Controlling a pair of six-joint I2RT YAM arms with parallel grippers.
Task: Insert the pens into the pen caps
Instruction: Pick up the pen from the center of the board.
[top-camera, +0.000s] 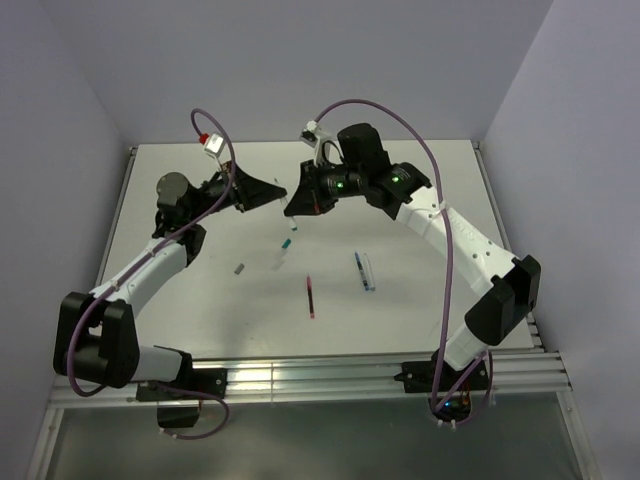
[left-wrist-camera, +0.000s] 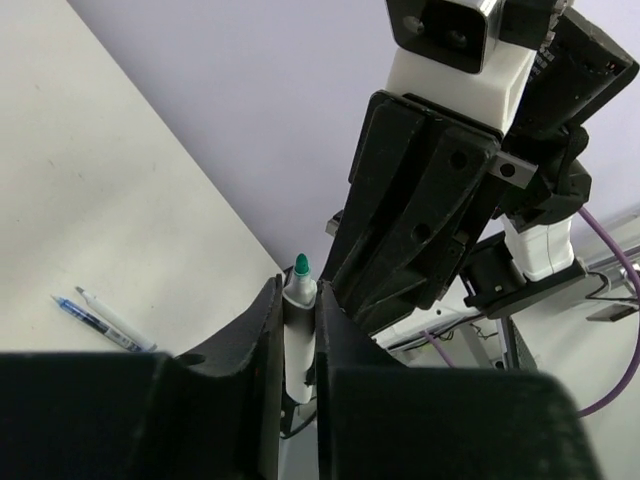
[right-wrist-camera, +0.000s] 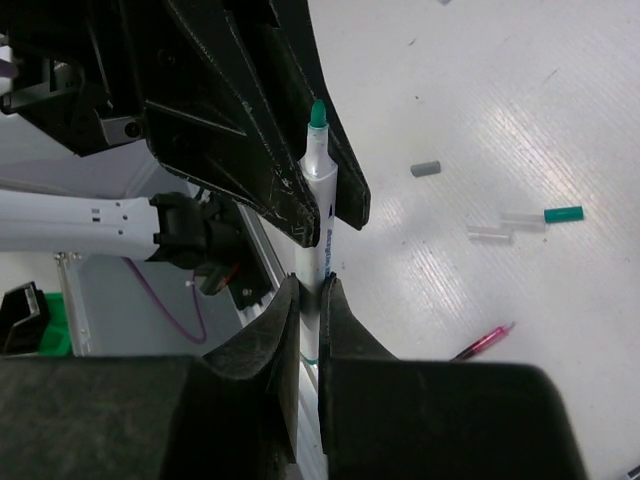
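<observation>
White green-tipped pen hangs over the desk's far half, with left claw and right claw both clamped on it. Red pen and grey cap lie well inside the edges.

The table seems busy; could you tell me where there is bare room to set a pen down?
Bare: near-left table, between left arm and red pen; also right of the blue pen. Crowded: around teal cap, grey cap.

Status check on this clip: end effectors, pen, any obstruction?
Left end effector and right end effector both shut on green-tipped pen, aloft. Tip bare; teal cap lies loose on table. Nothing blocking.
</observation>
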